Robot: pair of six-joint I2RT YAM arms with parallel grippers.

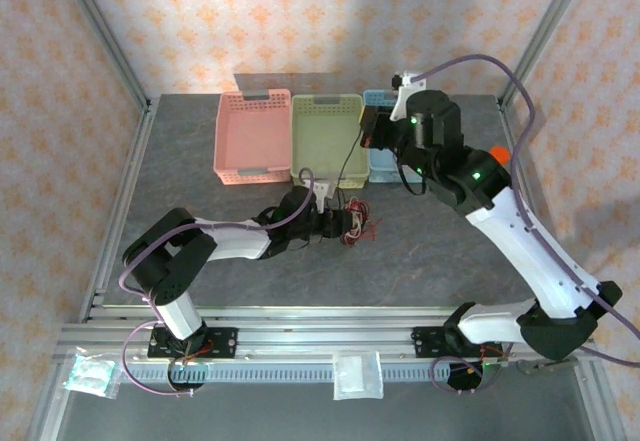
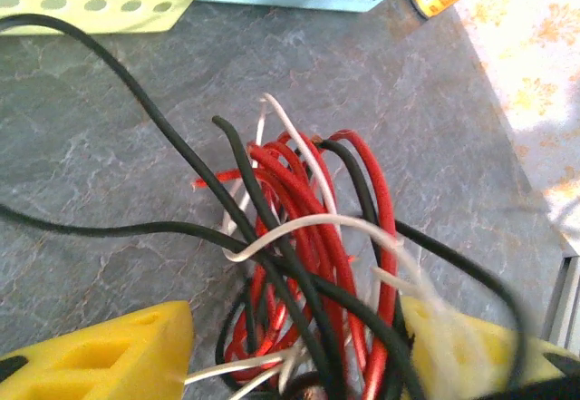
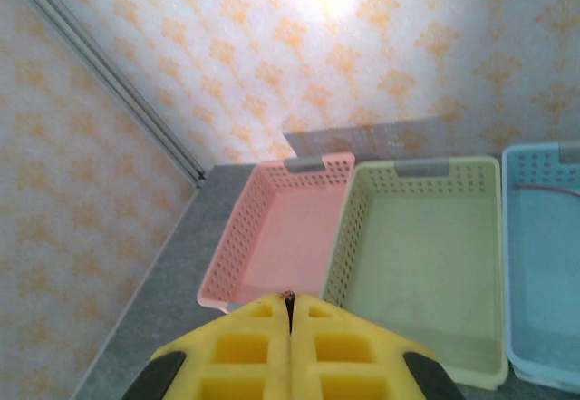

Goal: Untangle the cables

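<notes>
I'm seeing the left gripper lying low on the grey table, its yellow fingers spread apart, with the tangle of red, black and white cables sitting between them near the table's middle, just in front of the green basket. The right gripper is hovering where that basket is meeting the blue basket, clamped tight on one black cable that is hanging down into the tangle
</notes>
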